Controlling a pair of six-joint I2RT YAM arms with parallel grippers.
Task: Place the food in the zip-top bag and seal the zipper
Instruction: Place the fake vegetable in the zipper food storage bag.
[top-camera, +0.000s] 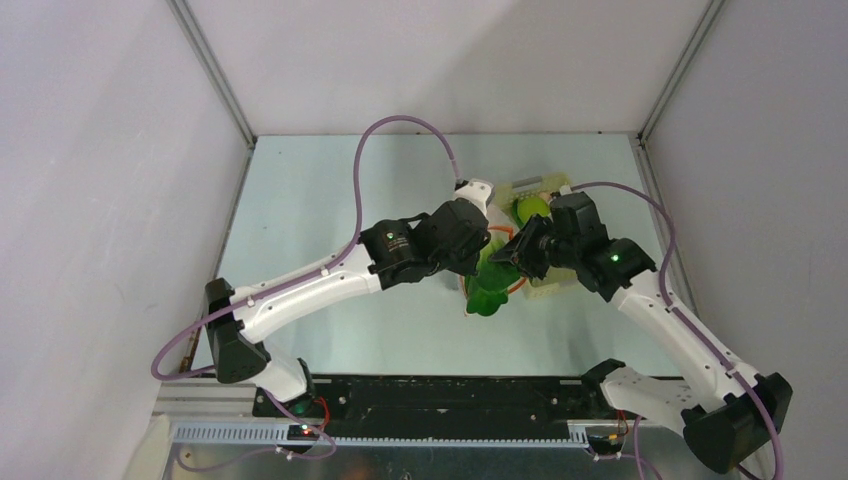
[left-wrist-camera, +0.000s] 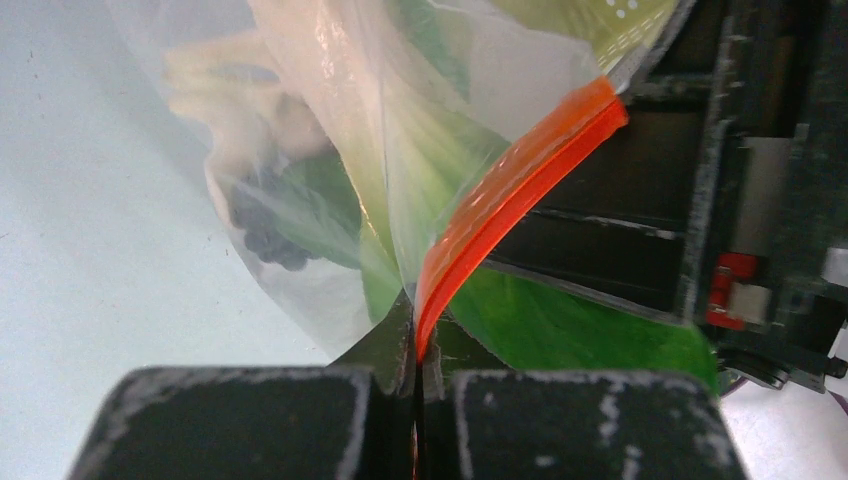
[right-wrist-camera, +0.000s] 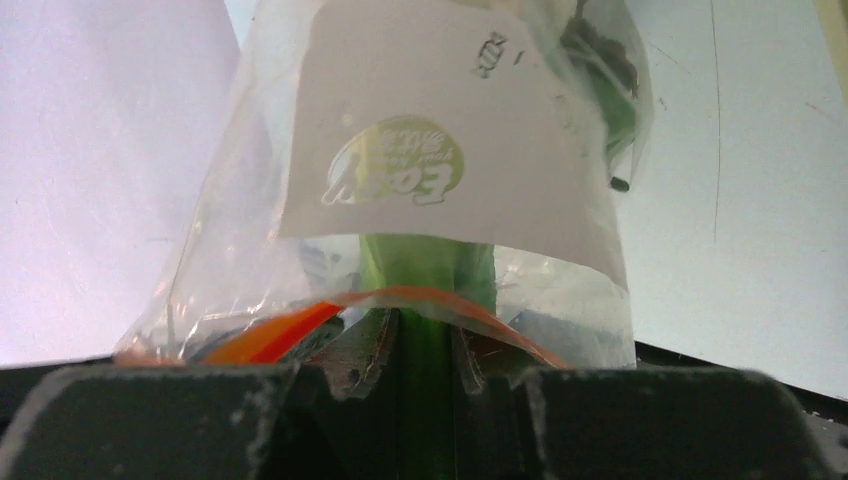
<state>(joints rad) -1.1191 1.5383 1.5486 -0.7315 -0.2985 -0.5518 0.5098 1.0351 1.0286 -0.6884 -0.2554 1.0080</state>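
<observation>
Pale tabletop (top-camera: 330, 200). Zip-top bag (left-wrist-camera: 330, 90) sits mid-tabletop. Left pincer (left-wrist-camera: 415, 360) clamped tight on zipper (left-wrist-camera: 520, 170); right pincer (right-wrist-camera: 424, 345) pinching long green pepper (right-wrist-camera: 424, 400) at the mouth. Risk: shoving the pepper could yank the zipper free.

Pale green table (top-camera: 320, 200) viewed from above, enclosed by plain white walls (top-camera: 90, 150) – joined at grey metal corner posts (top-camera: 212, 68), pale yellow perforated basket (top-camera: 532, 186) set right of centre, largely covered, black rail (top-camera: 450, 395) fixed along the near edge.
</observation>
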